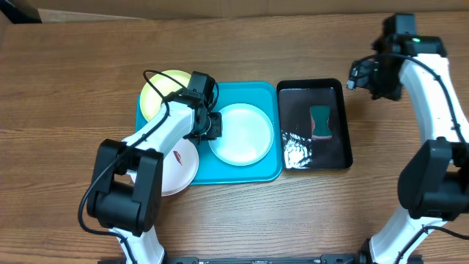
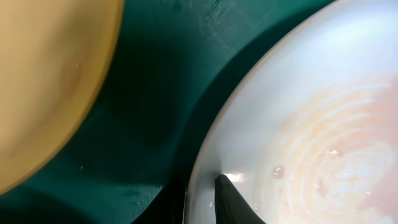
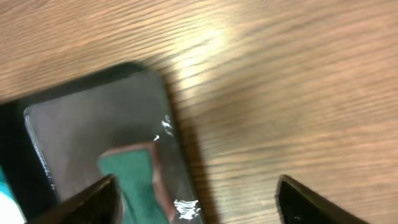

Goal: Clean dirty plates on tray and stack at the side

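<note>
Turquoise plastic marks the tray, lying mid-bench and taken as the reference for everything else. On its right half rests the pale mint plate. The yellow-green plate overlaps its far-left corner. The white plate, marked with a reddish smear, hangs over its near-left edge. Just right of the tray sits a black tray holding a green sponge.

The left gripper is over the tray's middle, at the mint plate's left rim. The left wrist view shows one dark finger on that rim, but whether it is clamped cannot be told. The right gripper hangs well right of the tray, jaws wide apart and empty, with the sponge below it untouched.

The mint plate carries only faint pinkish rings, so it seems wiped. The step in hand looks like taking it by the rim to stack beside the tray. That calls for a firm pinch and a lift clearing the tray's raised edge and the neighbouring plates
</note>
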Tool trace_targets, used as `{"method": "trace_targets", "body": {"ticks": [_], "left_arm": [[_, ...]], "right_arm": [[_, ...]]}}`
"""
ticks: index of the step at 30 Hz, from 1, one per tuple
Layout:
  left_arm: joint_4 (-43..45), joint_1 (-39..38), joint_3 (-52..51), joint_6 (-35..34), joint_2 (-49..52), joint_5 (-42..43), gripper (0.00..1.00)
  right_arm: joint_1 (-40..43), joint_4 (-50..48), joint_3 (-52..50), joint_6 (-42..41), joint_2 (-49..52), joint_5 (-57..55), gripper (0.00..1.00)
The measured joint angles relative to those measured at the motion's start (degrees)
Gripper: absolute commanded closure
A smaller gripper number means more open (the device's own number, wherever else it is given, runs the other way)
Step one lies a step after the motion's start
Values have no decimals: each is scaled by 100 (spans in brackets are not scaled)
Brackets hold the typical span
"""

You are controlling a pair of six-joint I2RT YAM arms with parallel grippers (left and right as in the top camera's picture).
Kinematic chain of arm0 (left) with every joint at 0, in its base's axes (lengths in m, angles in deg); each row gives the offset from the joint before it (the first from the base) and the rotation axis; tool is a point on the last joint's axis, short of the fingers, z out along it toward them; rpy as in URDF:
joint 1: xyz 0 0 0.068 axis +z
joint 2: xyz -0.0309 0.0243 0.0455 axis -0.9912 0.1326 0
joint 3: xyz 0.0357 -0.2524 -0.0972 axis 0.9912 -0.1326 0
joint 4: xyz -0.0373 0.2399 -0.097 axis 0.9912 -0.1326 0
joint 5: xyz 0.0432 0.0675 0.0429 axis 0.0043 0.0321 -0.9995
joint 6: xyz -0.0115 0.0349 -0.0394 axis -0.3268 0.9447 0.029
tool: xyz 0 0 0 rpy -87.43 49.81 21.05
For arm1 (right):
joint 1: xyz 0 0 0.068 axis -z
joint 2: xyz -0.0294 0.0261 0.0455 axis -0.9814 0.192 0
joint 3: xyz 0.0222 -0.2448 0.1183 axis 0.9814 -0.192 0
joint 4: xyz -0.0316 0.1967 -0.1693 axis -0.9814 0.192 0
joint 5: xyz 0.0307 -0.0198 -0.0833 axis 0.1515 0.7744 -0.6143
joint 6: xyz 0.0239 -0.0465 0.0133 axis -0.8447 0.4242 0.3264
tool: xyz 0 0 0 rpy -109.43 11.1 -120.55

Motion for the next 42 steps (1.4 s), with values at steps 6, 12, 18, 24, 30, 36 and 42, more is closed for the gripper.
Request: {"method": "trace_targets", "body": {"ticks": [6, 12, 18, 24, 30, 36, 42], "left_arm": [[83, 7, 2, -81, 50, -9, 96], [-125, 0, 138, -83, 61, 66, 96], [-758, 0, 557, -83, 170, 59, 96], [-1423, 0, 1252, -61, 192, -72, 96], [-2092, 2, 2070, 234, 219, -289, 96], [-2461, 2, 2771, 407, 219, -350, 96], [-2452, -87, 3056, 387, 219, -358, 96]], "right_arm": [[223, 44, 0, 42, 0, 2, 0], [221, 15, 0, 42, 0, 4, 0], [221, 15, 0, 44, 0, 4, 0], [221, 11, 0, 42, 0, 4, 0], [221, 17, 0, 42, 0, 7, 0], [221, 13, 0, 44, 0, 7, 0], [221, 13, 0, 44, 0, 4, 0]]}}
